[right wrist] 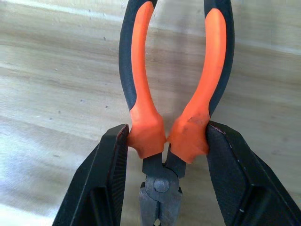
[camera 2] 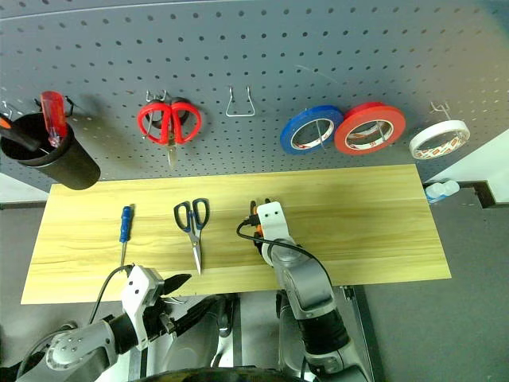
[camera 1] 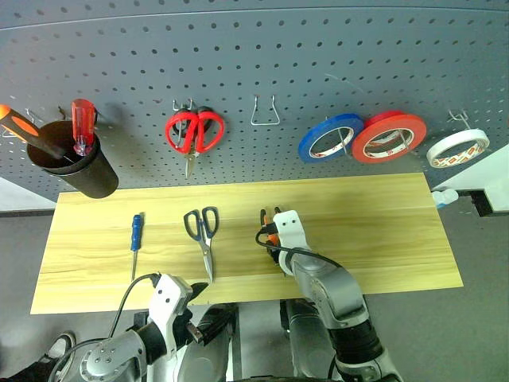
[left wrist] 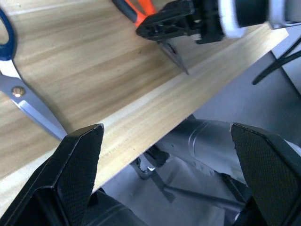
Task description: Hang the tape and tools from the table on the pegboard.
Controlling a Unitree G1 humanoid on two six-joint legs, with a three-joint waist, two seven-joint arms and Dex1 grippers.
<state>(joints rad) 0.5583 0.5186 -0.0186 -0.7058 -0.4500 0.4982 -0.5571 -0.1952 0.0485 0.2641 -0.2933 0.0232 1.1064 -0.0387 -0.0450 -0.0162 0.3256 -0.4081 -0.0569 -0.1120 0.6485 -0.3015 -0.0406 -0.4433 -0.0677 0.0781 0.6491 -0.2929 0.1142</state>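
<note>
Left gripper (camera 1: pixel 193 298) idles wide open at table (camera 1: pixel 382 239) near edge while right gripper (right wrist: pixel 162 155) clamps pliers (right wrist: pixel 174 94) at pivot, handles pointing toward pegboard (camera 1: pixel 318 64), free hook (camera 1: pixel 265 111) straight ahead.

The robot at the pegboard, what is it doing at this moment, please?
The right gripper is shut on the pliers, its fingers pressing the orange handles near the pivot, low over the table. The left gripper is open, near the table's front edge. The scissors and blue screwdriver lie on the table. The red tape already hangs on the pegboard.
</note>
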